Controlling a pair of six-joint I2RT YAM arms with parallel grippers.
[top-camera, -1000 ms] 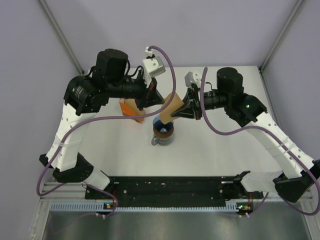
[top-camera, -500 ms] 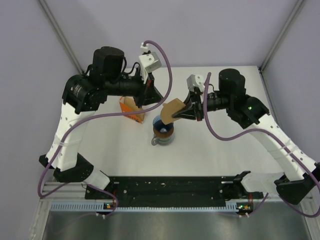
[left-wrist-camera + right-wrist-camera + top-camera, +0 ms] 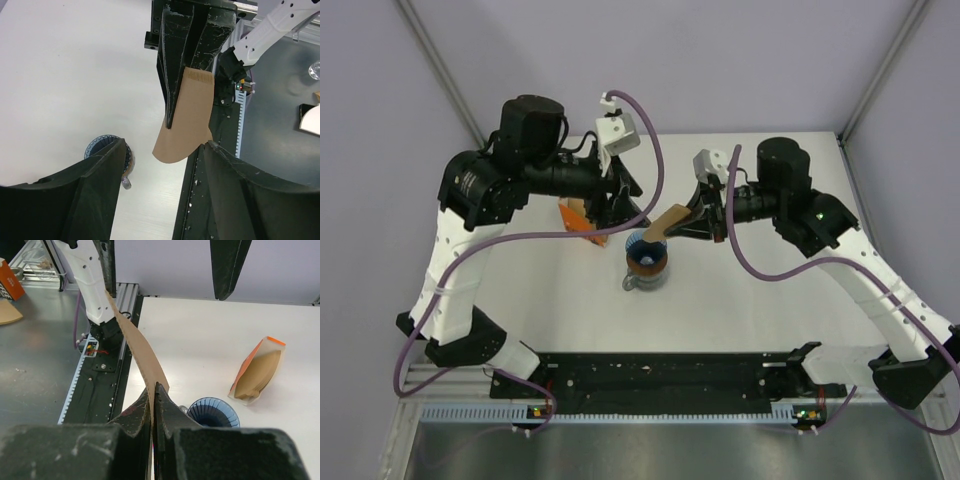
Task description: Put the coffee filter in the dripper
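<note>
The coffee filter (image 3: 662,223), a thin tan paper fan, hangs in the air just above and behind the dripper (image 3: 646,259), a blue ribbed cone. My right gripper (image 3: 676,227) is shut on the filter's narrow end, seen in the right wrist view as the filter (image 3: 134,342) rising up-left from the pinched gripper (image 3: 152,390), with the dripper (image 3: 214,413) below to the right. My left gripper (image 3: 623,211) stands open just left of the filter. In the left wrist view the filter (image 3: 184,120) hangs free beyond the spread left gripper (image 3: 162,162), and the dripper (image 3: 102,144) is half hidden.
An orange-and-white pack of brown filters (image 3: 582,220) leans on the table left of the dripper, also in the right wrist view as the pack (image 3: 258,371). The dripper sits on a dark brown ring over a grey jug (image 3: 638,281). A black rail (image 3: 660,372) runs along the near edge.
My left gripper has opened, let go of the filter and drawn slightly left. The right gripper alone now holds the filter, which has turned more edge-on above the dripper.
</note>
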